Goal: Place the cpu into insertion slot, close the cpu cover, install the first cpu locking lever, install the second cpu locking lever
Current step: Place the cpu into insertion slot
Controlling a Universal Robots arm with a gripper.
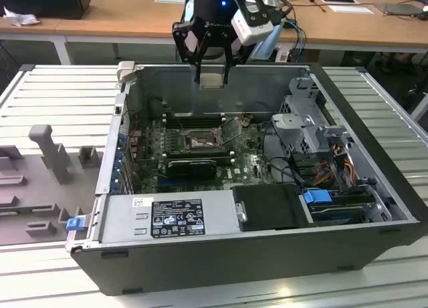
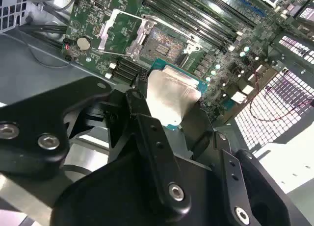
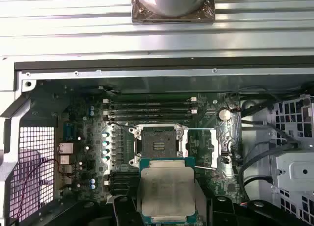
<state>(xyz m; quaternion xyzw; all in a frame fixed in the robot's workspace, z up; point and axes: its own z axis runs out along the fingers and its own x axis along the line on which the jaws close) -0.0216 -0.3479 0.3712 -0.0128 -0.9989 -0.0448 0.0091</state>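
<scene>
My gripper [image 1: 211, 73] hangs over the board in the open computer case [image 1: 374, 181], shut on the cpu [image 1: 211, 80], a flat square chip with a pale silver top. Both wrist views show the cpu [image 2: 172, 94] [image 3: 167, 191] clamped between the black fingers [image 2: 147, 123]. Below it on the green board, the insertion slot [image 1: 198, 141] [image 2: 164, 42] [image 3: 158, 145] lies bare with its contacts showing. The cpu cover [image 2: 119, 32] [image 3: 216, 148] is swung open and lies beside the slot. The chip is well above the slot and apart from it.
Memory slots [image 3: 149, 108] run along one side of the slot and a black ribbed block [image 1: 192, 166] along the other. A power supply [image 1: 167, 218], a drive cage [image 1: 307, 121] and cables [image 1: 341, 161] crowd the case. Grey fixtures [image 1: 47, 154] stand on the slatted table at the exterior view's left.
</scene>
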